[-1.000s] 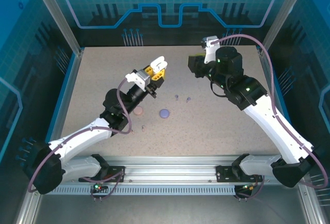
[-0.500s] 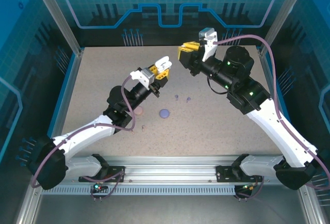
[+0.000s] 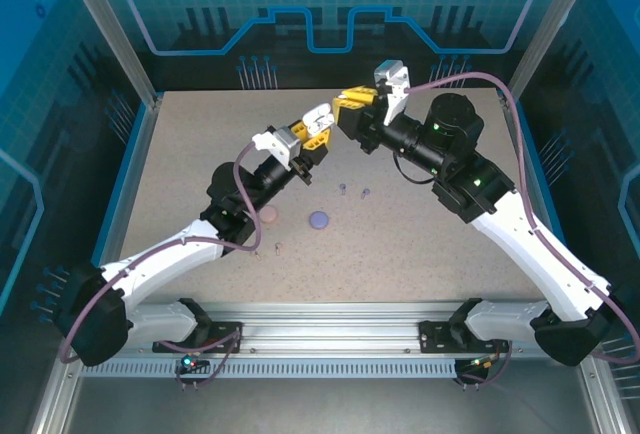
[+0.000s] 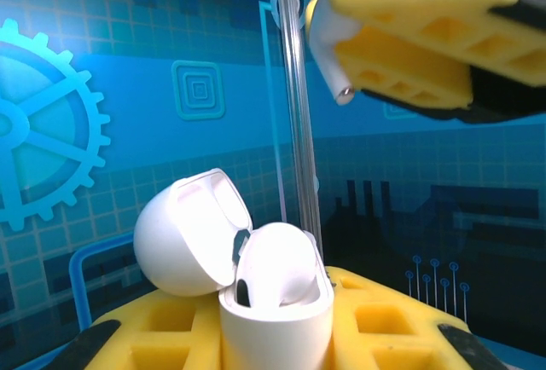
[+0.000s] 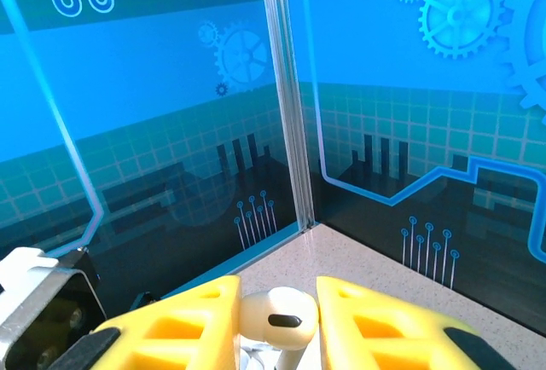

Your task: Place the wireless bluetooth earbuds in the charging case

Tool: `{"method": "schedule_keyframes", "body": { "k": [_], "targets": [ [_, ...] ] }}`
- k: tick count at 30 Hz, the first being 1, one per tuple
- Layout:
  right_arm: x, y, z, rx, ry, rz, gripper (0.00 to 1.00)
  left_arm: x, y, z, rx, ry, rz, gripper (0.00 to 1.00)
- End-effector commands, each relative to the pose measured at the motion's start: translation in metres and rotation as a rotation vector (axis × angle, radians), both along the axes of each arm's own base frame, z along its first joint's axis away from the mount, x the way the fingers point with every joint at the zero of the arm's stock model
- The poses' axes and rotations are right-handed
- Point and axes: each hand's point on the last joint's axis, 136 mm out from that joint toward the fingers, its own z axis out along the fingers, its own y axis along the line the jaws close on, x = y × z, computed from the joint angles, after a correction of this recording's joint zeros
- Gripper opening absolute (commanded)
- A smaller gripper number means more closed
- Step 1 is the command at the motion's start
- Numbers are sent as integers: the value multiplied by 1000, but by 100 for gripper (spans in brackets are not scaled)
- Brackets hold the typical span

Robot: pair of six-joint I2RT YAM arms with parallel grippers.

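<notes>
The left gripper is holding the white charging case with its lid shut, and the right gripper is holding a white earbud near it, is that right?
Not quite: the lid is open, as the left wrist view shows, swung back off the white charging case. The rest stands: the left gripper holds that case, the right gripper a white earbud near it.

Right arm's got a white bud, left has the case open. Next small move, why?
Probably ease the right gripper toward the open case in the left gripper: the earbud hangs above and right of it, stem downward, not yet touching.
</notes>
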Motion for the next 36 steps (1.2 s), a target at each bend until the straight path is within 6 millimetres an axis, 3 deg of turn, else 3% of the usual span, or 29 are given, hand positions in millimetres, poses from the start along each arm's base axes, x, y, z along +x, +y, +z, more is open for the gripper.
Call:
{"method": "schedule_keyframes", "body": {
  "k": [1,16,36],
  "targets": [
    [-6,7,3,4,-27,33,27,-9,-2,23,-35,-49,-31,0],
    [12,17,-20,-46,9,10,27,-12,-2,28,-40,-58,-39,0],
    [33,4,-41,-59,59,-57,25,-15,1,32,-40,-74,-31,0]
  ]
}}
